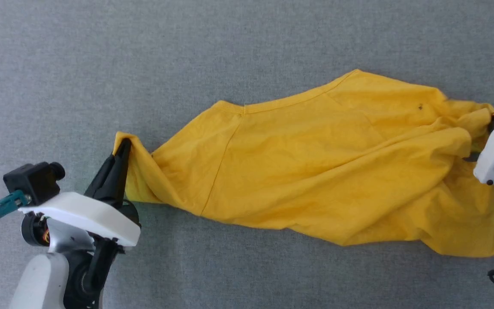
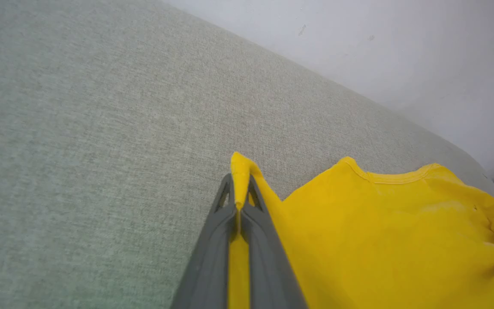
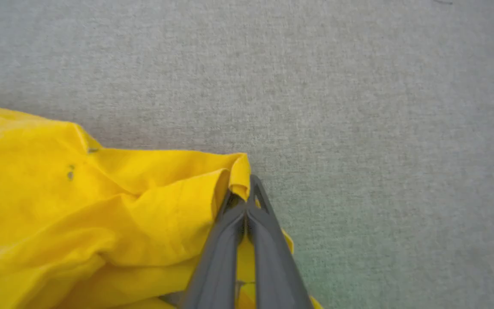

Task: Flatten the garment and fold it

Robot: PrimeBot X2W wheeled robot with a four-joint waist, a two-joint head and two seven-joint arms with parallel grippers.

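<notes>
Nearest the robot, at the lower left of the head view, the left claw [image 1: 123, 148] is closed tight on a pinched corner of the yellow shirt [image 1: 315, 171]. A tongue of fabric pokes out past its tips in the left wrist view. Over on the right side, the right claw [image 3: 247, 194] is likewise closed on a folded edge of the shirt's bunched end. With opposite ends gripped like this, the likely aim is to draw the shirt taut between the claws and take out the slack. It lies across the grey cloth surface [image 1: 230, 51], twisted low near the left claw, creased through the middle and heaped at the right. Its stitched far edge faces away from the robot. Beyond the surface stands a pale wall [image 2: 401, 51].
</notes>
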